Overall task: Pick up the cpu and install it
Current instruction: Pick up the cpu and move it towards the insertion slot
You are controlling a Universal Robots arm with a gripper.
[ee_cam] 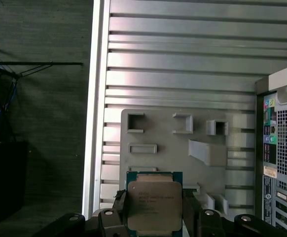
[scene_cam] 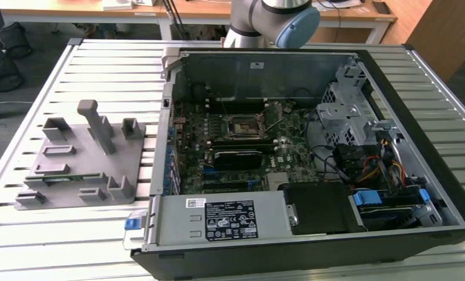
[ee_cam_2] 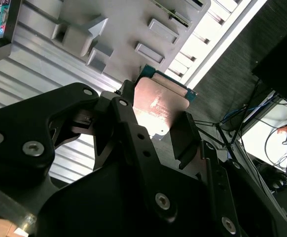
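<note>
The cpu (ee_cam: 154, 205), a flat square chip with a silver-grey top and a thin green edge, is clamped between the black fingers (ee_cam: 118, 207) of my gripper (ee_cam: 154, 219), which is shut on it. In the second wrist view the cpu (ee_cam_2: 159, 104) stands out past the gripper (ee_cam_2: 153, 126) and its metal face catches the light. It hangs well above the grey fixture plate (ee_cam: 173, 145) on the slatted table. The open computer case (scene_cam: 295, 152) lies on the table with the black-framed motherboard socket (scene_cam: 244, 127) near its middle.
The grey fixture plate (scene_cam: 84, 158) with upright blocks sits at the exterior view's left, beside the case. The arm (scene_cam: 273, 17) rises behind the case's far wall. Inside the case are a drive cage (scene_cam: 349, 111), cables (scene_cam: 373, 170) and a power supply (scene_cam: 225, 219). Floor lies past the table's edge (ee_cam: 96, 98).
</note>
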